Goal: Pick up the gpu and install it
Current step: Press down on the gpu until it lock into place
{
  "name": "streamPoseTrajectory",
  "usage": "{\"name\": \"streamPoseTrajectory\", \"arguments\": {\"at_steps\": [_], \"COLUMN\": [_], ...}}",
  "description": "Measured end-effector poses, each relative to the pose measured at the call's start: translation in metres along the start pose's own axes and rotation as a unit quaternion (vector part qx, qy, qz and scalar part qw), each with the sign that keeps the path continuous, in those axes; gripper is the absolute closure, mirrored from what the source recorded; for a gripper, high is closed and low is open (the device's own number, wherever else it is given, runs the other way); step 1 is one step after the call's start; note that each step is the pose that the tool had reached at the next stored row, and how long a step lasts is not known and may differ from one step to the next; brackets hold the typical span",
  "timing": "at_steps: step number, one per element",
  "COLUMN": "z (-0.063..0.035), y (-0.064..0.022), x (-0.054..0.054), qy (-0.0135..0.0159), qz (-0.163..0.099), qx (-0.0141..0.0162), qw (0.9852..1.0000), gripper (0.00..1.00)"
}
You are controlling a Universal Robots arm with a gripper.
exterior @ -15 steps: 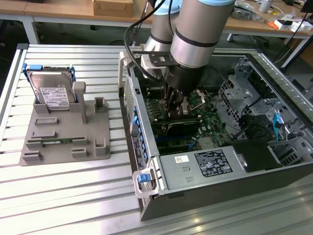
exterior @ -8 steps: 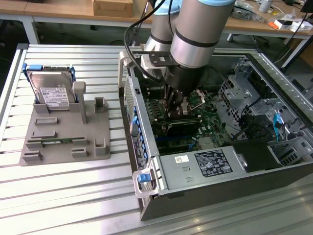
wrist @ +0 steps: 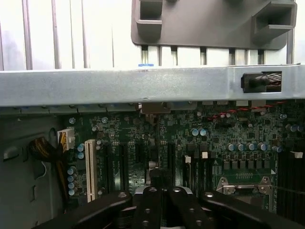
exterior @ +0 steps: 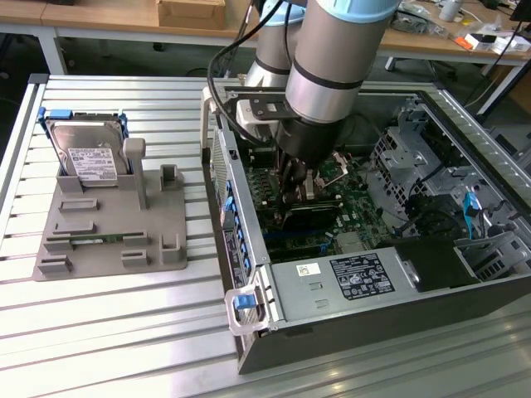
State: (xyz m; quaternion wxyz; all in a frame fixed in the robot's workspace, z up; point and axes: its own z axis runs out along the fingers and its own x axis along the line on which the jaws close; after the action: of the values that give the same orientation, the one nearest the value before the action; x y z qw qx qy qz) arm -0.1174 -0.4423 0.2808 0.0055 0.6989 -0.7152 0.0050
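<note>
**Green card standing on edge inside the open computer**

The claw [wrist: 162, 191] is reaching down into the open computer case [exterior: 348, 332], and its black fingers [wrist: 148, 205] are pressing together. Between them they are pinching the gpu [wrist: 156, 143]. In the wrist view the card is showing as a thin dark line, because the camera is looking along its edge. The card is standing upright over the motherboard [wrist: 228, 138], among the long dark slots, and its far end is reaching to the metal wall of the case [wrist: 95, 86]. Whether it is already sitting fully in a slot, I cannot tell.

In the exterior view the claw [exterior: 294, 192] is hanging just above the green board, and the thick grey arm [exterior: 332, 66] is covering much of it. Beside the card, a white slot [wrist: 90, 169] is running in the same direction, and a bundle of yellow and black cables [wrist: 45, 152] is lying near the corner.

Outside the case, on the exterior view's left, a grey holder tray [exterior: 108, 249] is resting on the slatted aluminium worktop [exterior: 99, 332]. A silver hard drive [exterior: 87, 153] is leaning at its back, and a narrow memory stick [exterior: 87, 240] is lying flat near its front.
</note>
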Motion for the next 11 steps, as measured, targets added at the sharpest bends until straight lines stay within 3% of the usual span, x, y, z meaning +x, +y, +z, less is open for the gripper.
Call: {"name": "streamPoseTrajectory", "arguments": {"at_steps": [7, 8, 10, 11], "z": [0.0095, 0.0062, -0.0137, -0.0151], "y": [0.0016, 0.0016, 0.0017, 0.0017], "x": [0.0, 0.0, 0.0, 0.0], "qy": [0.0002, -0.0014, -0.0002, -0.0002], "qz": [0.0, 0.0, 0.0, 0.0], "qx": [0.0, 0.0016, 0.0019, 0.0019], "qw": [1.0, 1.0, 1.0, 1.0], "gripper": [0.89, 0.89, 0.89, 0.89]}}
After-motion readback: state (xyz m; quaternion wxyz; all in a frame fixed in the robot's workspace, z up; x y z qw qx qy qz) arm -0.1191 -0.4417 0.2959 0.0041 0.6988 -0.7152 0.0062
